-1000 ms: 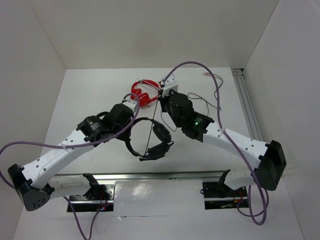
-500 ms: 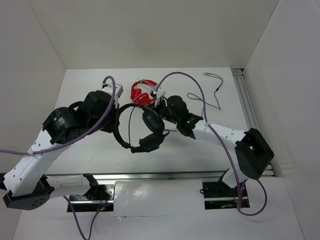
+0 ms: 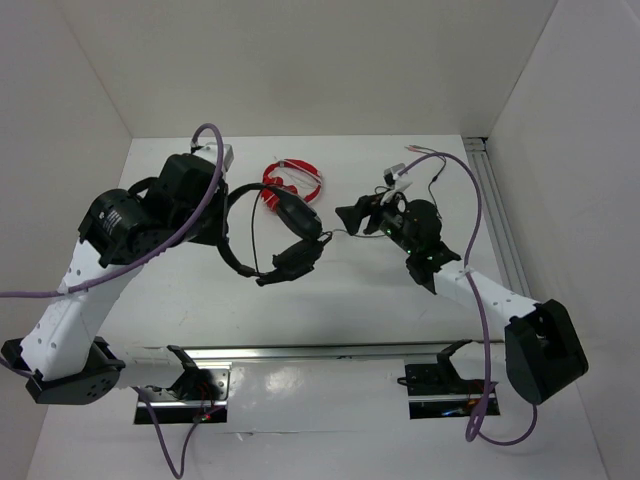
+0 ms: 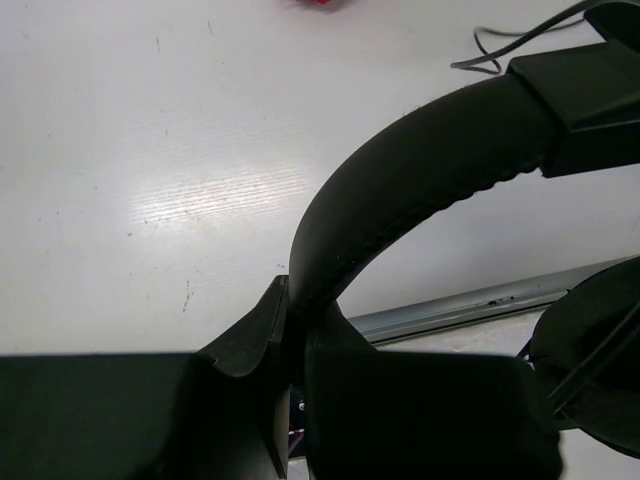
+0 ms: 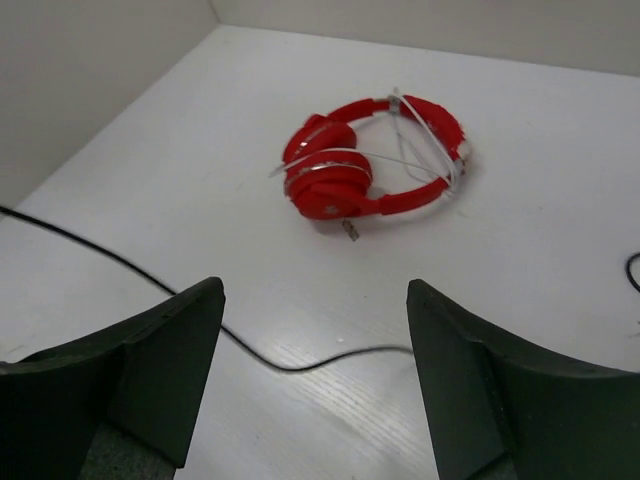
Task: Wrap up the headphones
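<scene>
- Above the left half of the table, the black headphones are held clear of the surface, and the two earcups are turned toward the middle of the workspace.
- The padded headband is pinched by the left gripper, whose fingers are drawn narrow on it. In the left wrist view the band is seen rising out from between them and arching to the right.
- From the earcups, the thin dark cable is trailed rightward and laid loose on the table, with its far end out by the right edge.
- Just right of the earcups, but apart from them, the right gripper is spread wide with nothing between its fingers. In its wrist view the cable is seen hanging in the air just ahead of them.
- The loose cable is judged to be the right arm's to fetch, since that arm is free and nearer. The coming move turns on the cable hanging above the table, crosswise to the open fingers.
- Beyond both grippers, the red headphones are set on the far table, near enough to the cable's run that a snag is judged possible.
</scene>
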`<state>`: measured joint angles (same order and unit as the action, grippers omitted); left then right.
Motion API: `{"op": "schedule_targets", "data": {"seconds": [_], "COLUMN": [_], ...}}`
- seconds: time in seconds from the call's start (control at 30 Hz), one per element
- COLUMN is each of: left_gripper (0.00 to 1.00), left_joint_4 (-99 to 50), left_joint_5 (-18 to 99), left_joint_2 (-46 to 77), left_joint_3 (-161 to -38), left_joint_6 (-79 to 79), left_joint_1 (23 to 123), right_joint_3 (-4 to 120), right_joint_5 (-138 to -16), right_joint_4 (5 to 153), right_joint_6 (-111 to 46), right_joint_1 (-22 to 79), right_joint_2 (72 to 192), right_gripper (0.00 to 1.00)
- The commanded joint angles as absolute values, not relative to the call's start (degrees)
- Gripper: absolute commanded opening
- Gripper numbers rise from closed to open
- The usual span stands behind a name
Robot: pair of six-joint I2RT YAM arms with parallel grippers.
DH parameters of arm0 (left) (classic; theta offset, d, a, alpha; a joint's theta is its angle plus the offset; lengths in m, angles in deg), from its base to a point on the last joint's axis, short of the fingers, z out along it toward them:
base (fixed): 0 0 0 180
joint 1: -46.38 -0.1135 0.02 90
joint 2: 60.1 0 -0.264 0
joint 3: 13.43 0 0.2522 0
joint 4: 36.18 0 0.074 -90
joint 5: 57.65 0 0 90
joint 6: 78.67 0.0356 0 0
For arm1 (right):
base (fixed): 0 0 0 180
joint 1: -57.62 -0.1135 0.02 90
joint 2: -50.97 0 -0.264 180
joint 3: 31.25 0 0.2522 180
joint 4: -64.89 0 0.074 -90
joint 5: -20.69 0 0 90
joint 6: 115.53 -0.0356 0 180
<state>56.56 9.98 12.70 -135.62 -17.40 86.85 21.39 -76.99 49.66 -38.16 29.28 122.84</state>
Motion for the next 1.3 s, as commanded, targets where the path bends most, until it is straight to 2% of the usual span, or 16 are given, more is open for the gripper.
{"op": "schedule_targets", "data": {"seconds": [0.0, 0.03, 0.1, 0.23, 0.47, 0.63, 0.73, 0.83, 1.0, 1.13, 1.23, 1.27], "left_gripper": [0.03, 0.03, 0.03, 0.04, 0.06, 0.06, 0.06, 0.06, 0.06, 0.06, 0.07, 0.07], "left_joint_4": [55.4, 55.4, 54.7, 54.7, 54.1, 54.1, 54.1, 53.2, 52.6, 52.6, 52.6, 53.3], "left_joint_5": [11.9, 12.6, 13.3, 13.8, 15.7, 18.1, 16.4, 16.9, 18.3, 18.8, 16.7, 16.1], "left_joint_2": [12.1, 12.1, 12.1, 12.1, 12.7, 12.1, 11.5, 10.7, 9.9, 9.2, 8.6, 8.6], "left_joint_3": [-137.8, -138.5, -140.0, -143.6, -143.6, -143.6, -144.2, -145.8, -147.3, -145.8, -147.2, -147.9], "left_joint_6": [-18.7, -19.2, -19.3, -19.3, -19.8, -19.8, -20.4, -21.7, -21.7, -21.7, -21.7, -22.6], "left_joint_1": [85.6, 84.7, 83.7, 82.1, 80.2, 79.7, 79.7, 79.2, 78.4, 78.4, 78.4, 78.4], "right_joint_3": [19.4, 19.4, 21.4, 21.9, 25.7, 25.8, 26.9, 27.5, 28.1, 31.3, 33.1, 33.1], "right_joint_5": [-92.8, -101.0, -102.5, -95.2, -95.2, -85.9, -85.9, -87.2, -86.0, -83.8, -83.3, -83.3], "right_joint_4": [40.3, 40.3, 45.4, 48.4, 50.3, 48.4, 48.4, 47.9, 42.4, 44.0, 46.0, 46.0], "right_joint_6": [-41.6, -41.6, -39.1, -34.5, -31.0, -29.5, -29.5, -30.0, -32.1, -31.4, -30.0, -30.0], "right_joint_1": [33.5, 34.1, 32.5, 27.7, 25.1, 22.9, 22.9, 22.9, 22.4, 22.4, 22.4, 22.4], "right_joint_2": [120.2, 122.3, 124.3, 126.5, 132.7, 136.2, 138.2, 142.3, 145.4, 147.5, 149.6, 150.9], "right_gripper": [0.81, 0.81, 0.81, 0.81, 0.82, 0.82, 0.82, 0.77, 0.77, 0.79, 0.74, 0.65]}}
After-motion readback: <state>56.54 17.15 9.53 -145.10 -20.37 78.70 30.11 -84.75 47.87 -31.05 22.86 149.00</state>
